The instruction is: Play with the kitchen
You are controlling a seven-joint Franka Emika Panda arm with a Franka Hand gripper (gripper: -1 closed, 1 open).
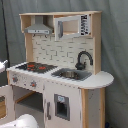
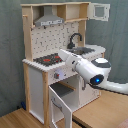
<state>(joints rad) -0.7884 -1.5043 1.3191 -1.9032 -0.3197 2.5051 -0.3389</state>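
- The kitchen [image 1: 60, 70] [image 2: 60, 55] stands against a grey curtain, on a wooden floor in the second exterior view.
- Its hob [image 1: 34, 66] [image 2: 48, 60] has red rings; the black faucet [image 1: 83, 59] [image 2: 75, 39] curves over the sink [image 1: 70, 74] [image 2: 86, 50].
- 1 lower door [image 2: 61, 106] hangs open in the second exterior view.
- The white arm [image 2: 87, 70] reaches toward the hob's front edge.
- I cannot tell how its gripper stands; the arm hides it.
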